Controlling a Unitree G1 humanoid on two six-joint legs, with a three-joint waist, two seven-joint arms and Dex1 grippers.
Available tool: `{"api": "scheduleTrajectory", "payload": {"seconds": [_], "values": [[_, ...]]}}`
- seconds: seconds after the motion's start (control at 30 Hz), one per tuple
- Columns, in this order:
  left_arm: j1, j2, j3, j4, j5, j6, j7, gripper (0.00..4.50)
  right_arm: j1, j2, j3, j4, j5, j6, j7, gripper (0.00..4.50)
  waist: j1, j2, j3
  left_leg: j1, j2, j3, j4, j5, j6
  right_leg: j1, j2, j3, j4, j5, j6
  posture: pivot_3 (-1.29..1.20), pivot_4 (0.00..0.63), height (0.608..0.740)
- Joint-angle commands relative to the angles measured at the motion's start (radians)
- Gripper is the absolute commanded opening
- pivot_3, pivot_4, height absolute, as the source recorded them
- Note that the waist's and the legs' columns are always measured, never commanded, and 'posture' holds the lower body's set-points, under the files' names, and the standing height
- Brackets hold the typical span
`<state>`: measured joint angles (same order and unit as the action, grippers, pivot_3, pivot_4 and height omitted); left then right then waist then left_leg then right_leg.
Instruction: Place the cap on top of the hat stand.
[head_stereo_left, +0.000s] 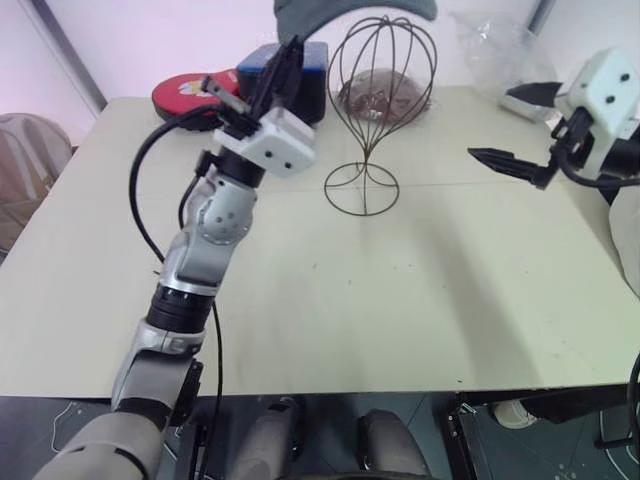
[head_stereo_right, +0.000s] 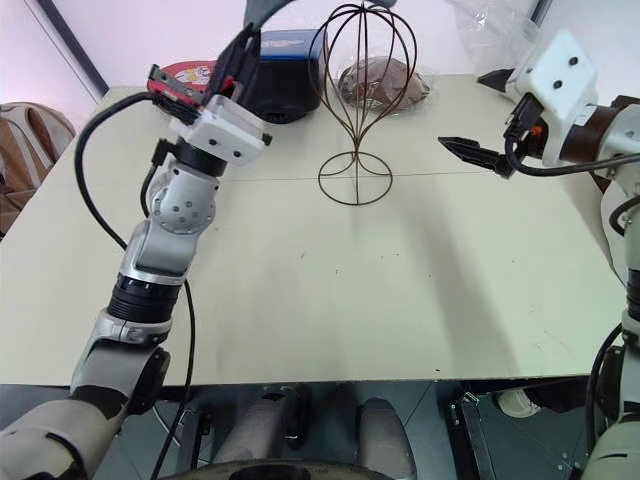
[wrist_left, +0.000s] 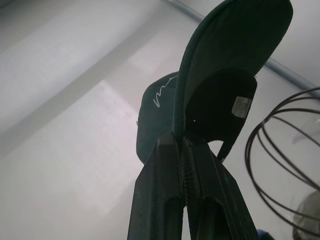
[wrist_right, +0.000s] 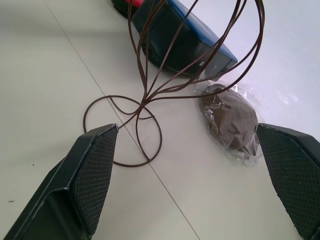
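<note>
The left gripper (wrist_left: 182, 150) is clenched on the brim edge of the cap (wrist_left: 225, 65), held up above the hat stand (head_stereo_left: 375, 110) near the worktop's (head_stereo_left: 400, 300) far edge. Light and floppy, the cap probably sags from this brim pinch. The right gripper (wrist_right: 190, 175) gapes empty.

The cap (wrist_left: 200, 100), pinched by its brim between the closed fingers of the left gripper (wrist_left: 182, 145), carries a short line of white cursive stitching on its front panel, just above those fingertips, but the letters cannot be made out. Inside the crown, on the far side of the brim from the stitching, sits a small pale label (wrist_left: 242, 106) whose print is too small to read. No other writing can be read.
</note>
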<state>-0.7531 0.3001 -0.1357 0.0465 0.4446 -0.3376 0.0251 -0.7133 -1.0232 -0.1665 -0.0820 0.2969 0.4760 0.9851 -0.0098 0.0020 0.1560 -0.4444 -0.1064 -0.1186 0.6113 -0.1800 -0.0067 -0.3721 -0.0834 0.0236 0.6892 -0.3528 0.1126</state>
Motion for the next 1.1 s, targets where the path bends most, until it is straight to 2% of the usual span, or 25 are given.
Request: {"api": "scheduleTrajectory", "payload": {"seconds": [0.03,0.43,0.77,1.1], "values": [[-0.028,-0.012,-0.011,0.006,-0.006,-0.040,0.005,0.02,0.001,-0.028,-0.048,-0.054,0.015,0.010,-0.014,4.50,0.000,0.000,0.000,0.000,0.000,0.000,0.000,0.000,0.000,0.000,0.000,0.000,0.000,0.000,0.000,0.00,0.150,0.740],[0.014,-0.017,-0.063,0.106,0.023,-0.134,0.003,0.02,0.024,-0.040,-0.060,-0.092,0.035,0.045,-0.029,4.50,0.000,0.000,0.000,0.000,0.000,0.000,0.000,0.000,0.000,0.000,0.000,0.000,0.000,0.000,0.000,0.00,0.150,0.740],[0.112,0.043,-0.081,0.106,0.062,-0.182,-0.014,0.02,0.019,-0.034,-0.050,-0.093,0.044,0.049,-0.030,4.50,0.001,0.000,0.000,0.000,0.000,0.000,0.000,0.000,0.000,0.000,0.000,0.000,0.000,0.000,0.000,0.00,0.150,0.740],[0.173,0.063,-0.065,0.071,0.046,-0.190,-0.041,0.02,0.016,-0.031,-0.043,-0.091,0.048,0.050,-0.031,4.50,-0.001,0.000,0.000,0.000,0.000,0.000,0.000,0.000,0.000,0.000,0.000,0.000,0.000,0.000,0.000,0.00,0.150,0.740]]}}
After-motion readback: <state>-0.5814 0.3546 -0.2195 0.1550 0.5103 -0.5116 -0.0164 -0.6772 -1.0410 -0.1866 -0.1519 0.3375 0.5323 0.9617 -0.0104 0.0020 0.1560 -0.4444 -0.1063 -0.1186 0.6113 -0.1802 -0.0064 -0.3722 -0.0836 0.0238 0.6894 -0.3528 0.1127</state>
